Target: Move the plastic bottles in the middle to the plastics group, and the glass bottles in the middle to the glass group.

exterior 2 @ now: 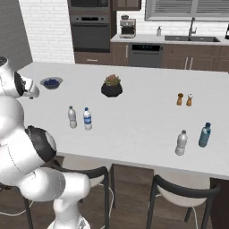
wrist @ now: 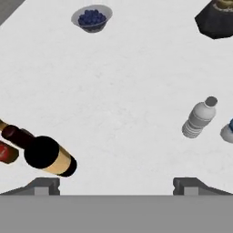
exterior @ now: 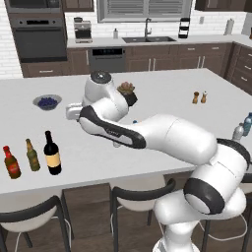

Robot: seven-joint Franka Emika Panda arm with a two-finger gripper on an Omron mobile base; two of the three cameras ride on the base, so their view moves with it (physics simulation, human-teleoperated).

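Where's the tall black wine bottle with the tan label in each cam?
Left base view: the tall black wine bottle is lower left, upright beside the slim olive-green bottle.
Right base view: not in it.
Hand view: lower left, seen from above.
Shared landmark: the bowl of blueberries.

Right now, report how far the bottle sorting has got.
Done: the black wine bottle stands beside the olive-green bottle and the red-labelled brown bottle at the counter's left end.
In hand: nothing; the gripper hangs open above the counter.
Left: the blue-labelled water bottle and the plain water bottle stand mid-counter, far from the teal bottle and clear greyish bottle.
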